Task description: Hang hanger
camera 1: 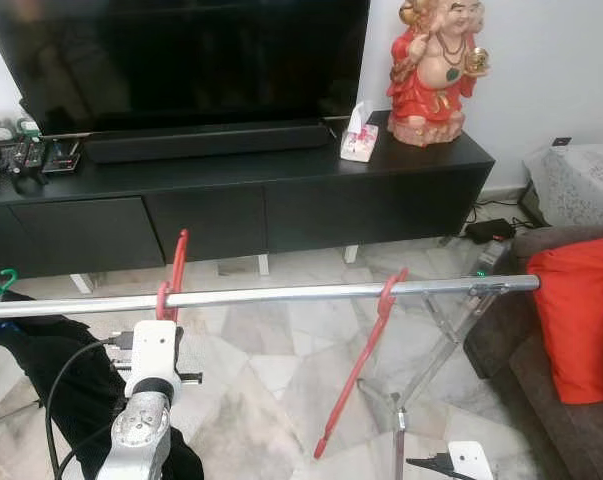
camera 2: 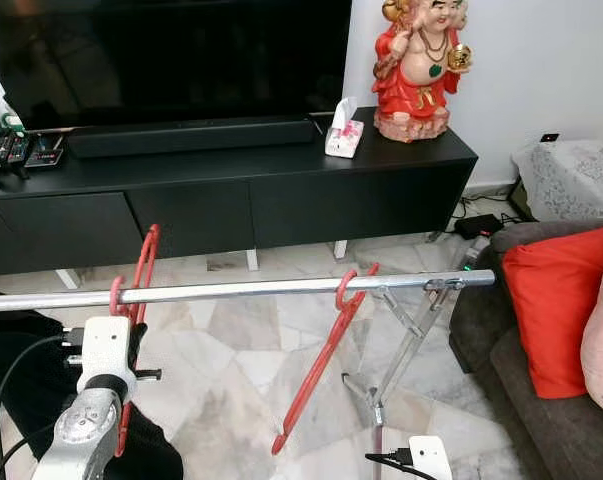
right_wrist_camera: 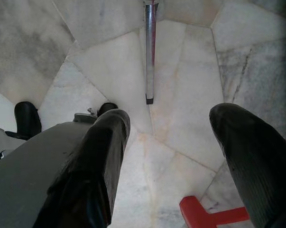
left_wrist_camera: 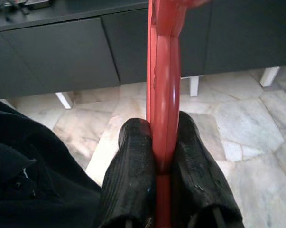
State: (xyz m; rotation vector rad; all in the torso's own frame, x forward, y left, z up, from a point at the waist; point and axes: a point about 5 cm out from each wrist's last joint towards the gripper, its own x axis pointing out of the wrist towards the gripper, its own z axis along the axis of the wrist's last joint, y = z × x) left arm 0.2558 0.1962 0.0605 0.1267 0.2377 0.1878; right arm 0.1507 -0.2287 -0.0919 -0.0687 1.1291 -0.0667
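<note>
a: where does your left gripper (left_wrist_camera: 162,161) stand on the hanging job?

b: your two black fingers (left_wrist_camera: 133,175) are pinched on the red hanger (camera 1: 174,272), one to each side of its flat plastic. in the head views its hook end sits at the silver rail (camera 1: 281,295) of the drying rack, seeming to curl around the bar just above your wrist, with the body rising behind the bar towards the black tv cabinet (camera 1: 231,190).

a: so which step is that?

b: by my reading, the seating step. the hook looks to be on or nearly on the bar, though i cannot tell if it bears its own weight yet.

a: and the next move?

b: you would want to settle the hook fully over the rail, then part the fingers slowly and draw back without dragging the hanger along. watch the dark garment (camera 1: 61,370) just beside your arm.

a: the other side?

b: your right gripper (right_wrist_camera: 171,142) hangs low over the marble floor (right_wrist_camera: 180,71) with its fingers spread wide and nothing between them. a second red hanger (camera 1: 366,360) is already hooked further along the rail, tilted, well apart from yours.
</note>
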